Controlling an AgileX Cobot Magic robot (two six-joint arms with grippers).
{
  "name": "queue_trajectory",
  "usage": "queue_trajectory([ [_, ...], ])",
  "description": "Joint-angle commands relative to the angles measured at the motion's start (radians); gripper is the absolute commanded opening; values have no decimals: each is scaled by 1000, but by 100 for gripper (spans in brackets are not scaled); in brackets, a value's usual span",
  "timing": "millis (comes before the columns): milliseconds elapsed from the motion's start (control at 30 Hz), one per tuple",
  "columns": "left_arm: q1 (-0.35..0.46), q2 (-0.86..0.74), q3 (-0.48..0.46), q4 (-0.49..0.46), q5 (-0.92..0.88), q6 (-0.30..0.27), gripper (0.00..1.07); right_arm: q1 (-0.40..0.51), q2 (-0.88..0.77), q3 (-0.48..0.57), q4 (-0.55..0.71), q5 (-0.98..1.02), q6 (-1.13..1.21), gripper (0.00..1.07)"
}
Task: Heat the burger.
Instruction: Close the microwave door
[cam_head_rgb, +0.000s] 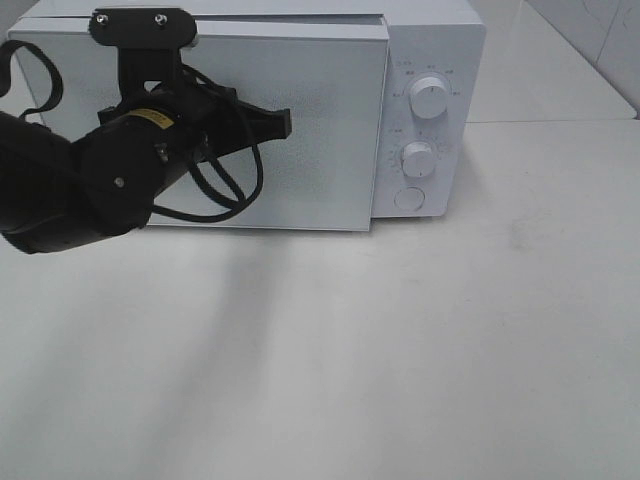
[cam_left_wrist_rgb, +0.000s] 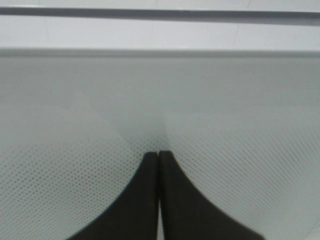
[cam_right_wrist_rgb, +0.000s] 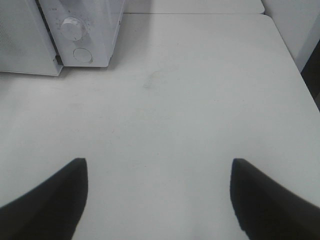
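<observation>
The burger is out of view. A white microwave (cam_head_rgb: 430, 60) stands at the back of the table, its perforated door (cam_head_rgb: 320, 120) pushed almost shut. My left gripper (cam_head_rgb: 283, 122) is shut and empty, its tips close against the door's front; in the left wrist view the closed fingers (cam_left_wrist_rgb: 159, 156) meet right at the dotted door panel (cam_left_wrist_rgb: 240, 150). My right gripper (cam_right_wrist_rgb: 159, 172) is open and empty over bare table, right of the microwave (cam_right_wrist_rgb: 80, 30); it does not show in the exterior high view.
Two white knobs (cam_head_rgb: 429, 97) (cam_head_rgb: 417, 158) and a round button (cam_head_rgb: 409, 198) sit on the microwave's right panel. The white table (cam_head_rgb: 400, 350) stretches in front. In the right wrist view the table's edge (cam_right_wrist_rgb: 292, 55) runs along one side.
</observation>
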Motion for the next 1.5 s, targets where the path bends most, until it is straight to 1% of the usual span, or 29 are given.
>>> queue_trajectory([
  [33, -4, 13, -41, -22, 11, 17, 0, -9, -30, 2, 1, -10, -5, 76],
  [100, -3, 36, -85, -24, 23, 17, 0, -9, -30, 2, 0, -10, -4, 76],
  [233, 4, 58, -120, -33, 37, 17, 0, -9, -30, 2, 0, -10, -4, 76],
  [300, 4, 78, -153, -47, 37, 56, 0, -9, -30, 2, 0, -10, -4, 76],
  [333, 4, 78, -153, -47, 37, 56, 0, -9, -30, 2, 0, -10, -4, 76],
  [367, 4, 94, -182, -72, 40, 108, 0, -9, -30, 2, 0, -10, -4, 76],
  [400, 4, 94, -182, -72, 40, 108, 0, -9, -30, 2, 0, -10, -4, 76],
  [433, 4, 108, -207, -108, 49, 139, 0, -9, -30, 2, 0, -10, -4, 76],
  [467, 17, 121, -231, -127, 60, 144, 0, -9, -30, 2, 0, -10, -5, 76],
  [633, 28, 123, -254, -122, 89, 143, 0, -9, -30, 2, 0, -10, -5, 76],
  [667, 28, 123, -254, -122, 89, 143, 0, -9, -30, 2, 0, -10, -5, 76],
  [700, 26, 114, -252, -109, 104, 160, 0, -9, -30, 2, 0, -10, -5, 76],
  [733, 26, 114, -252, -109, 104, 160, 0, -9, -30, 2, 0, -10, -5, 76],
  [800, 1, 87, -242, -110, 203, 188, 0, -9, -30, 2, 0, -10, -5, 76],
  [900, -8, 77, -231, -110, 218, 188, 0, -9, -30, 2, 0, -10, -5, 76],
  [967, -48, 37, -162, -110, 237, 188, 0, -9, -30, 2, 0, -10, -5, 76],
  [1000, -48, 37, -162, -110, 237, 188, 0, -9, -30, 2, 0, -10, -5, 76],
  [1067, -72, -2, -100, -110, 268, 188, 0, -9, -30, 2, 0, -10, -5, 76],
  [1167, -76, -17, -81, -110, 295, 188, 0, -9, -30, 2, 0, -10, -5, 76],
  [1200, -79, -44, -53, -110, 365, 189, 0, -9, -30, 2, 0, -10, -5, 76],
  [1233, -77, -71, -31, -110, 469, 189, 5, -9, -30, 2, -1, -10, 1, 76],
  [1267, -77, -71, -31, -110, 469, 189, 5, -9, -30, 2, -1, -10, 1, 76],
  [1300, -77, -82, -25, -110, 510, 189, 9, -9, -30, 2, -5, -10, 4, 76],
  [1333, -77, -82, -25, -110, 510, 189, 9, -9, -30, 2, -5, -10, 4, 76],
  [1367, -77, -103, -11, -108, 601, 189, 24, -9, -30, 2, -5, -10, 2, 76],
  [1400, -77, -118, -7, -104, 692, 189, 49, -9, -30, 2, -5, -10, 1, 76],
  [1433, -77, -118, -7, -104, 692, 189, 49, -9, -30, 2, -5, -10, 1, 76],
  [1467, -77, -123, -5, -104, 727, 189, 64, -9, -30, 2, -5, -10, 1, 76],
  [1500, -77, -135, -5, -93, 820, 189, 99, -9, -30, 2, -5, -10, 1, 76],
])
